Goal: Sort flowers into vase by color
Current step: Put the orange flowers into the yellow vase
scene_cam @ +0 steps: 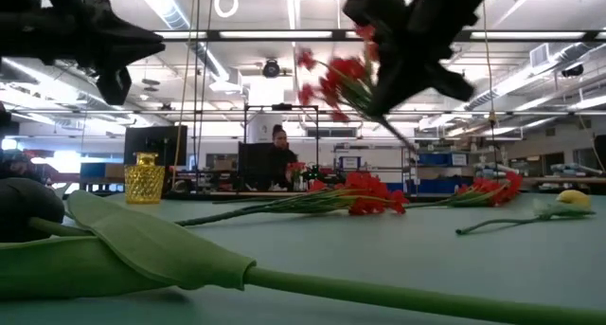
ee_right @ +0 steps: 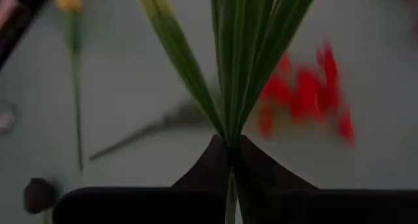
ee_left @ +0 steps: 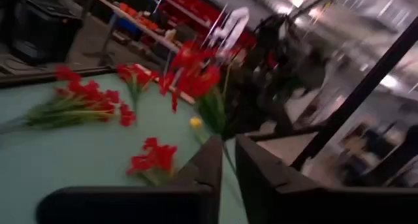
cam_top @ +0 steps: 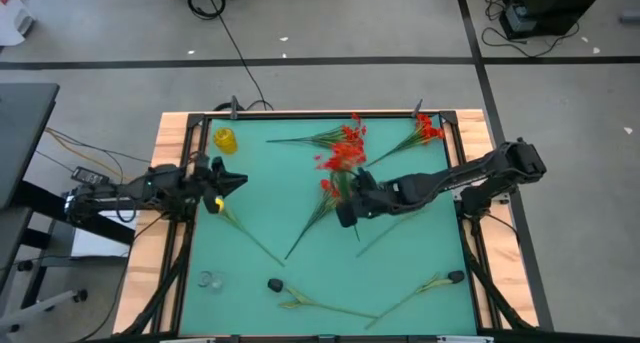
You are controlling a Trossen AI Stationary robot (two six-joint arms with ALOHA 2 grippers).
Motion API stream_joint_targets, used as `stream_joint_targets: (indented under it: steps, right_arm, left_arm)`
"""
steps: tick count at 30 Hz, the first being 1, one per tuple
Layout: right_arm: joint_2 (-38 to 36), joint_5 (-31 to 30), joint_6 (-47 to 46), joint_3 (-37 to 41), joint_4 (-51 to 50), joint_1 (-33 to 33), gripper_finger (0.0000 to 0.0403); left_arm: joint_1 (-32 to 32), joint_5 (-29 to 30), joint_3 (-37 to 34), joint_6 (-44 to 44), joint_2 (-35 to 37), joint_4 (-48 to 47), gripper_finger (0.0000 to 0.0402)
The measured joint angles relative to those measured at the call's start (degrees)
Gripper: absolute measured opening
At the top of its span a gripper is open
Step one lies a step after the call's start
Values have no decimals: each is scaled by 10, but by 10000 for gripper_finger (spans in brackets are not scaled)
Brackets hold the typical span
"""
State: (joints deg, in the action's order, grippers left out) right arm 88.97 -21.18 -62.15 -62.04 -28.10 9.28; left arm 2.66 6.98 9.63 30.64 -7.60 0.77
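Note:
My right gripper is over the middle of the green table, shut on a spray of red blossoms that it holds high in the low view. Two more red sprays lie flat at the far side. The squat yellow vase stands at the far left. My left gripper is raised near it, empty, its fingers all but together. A yellow tulip lies on the table just below it. Two more tulips lie at the near edge. My right gripper pinches the red spray between its two fingers where the green leaves fan out from the stem. The fingers slant down from the table's right and lie across the stem. The spray is lifted clear, tilted, with its blossoms toward the far side and its stem end toward the near right.
A raised wooden frame edges the table. Two small dark objects and a small clear one lie near the front edge. A person sits far behind the table.

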Motion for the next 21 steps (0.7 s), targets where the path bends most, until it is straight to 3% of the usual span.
stream_joint_targets:
  steps: [5, 10, 14, 21]
  right_arm:
    - [1, -14, 246, 0, 158, -45, 22]
    - [1, 51, 346, 0, 341, -99, 20]
    - [1, 102, 394, 0, 406, -135, 20]
    - [1, 228, 513, 0, 416, -182, 19]
  left_arm:
    - [0, 33, 36, -19, -57, -5, 147]
    - [0, 29, 68, -21, -142, 43, 203]
    - [1, 37, 119, -65, -213, 59, 219]
    - [14, 41, 209, -129, -359, 59, 220]
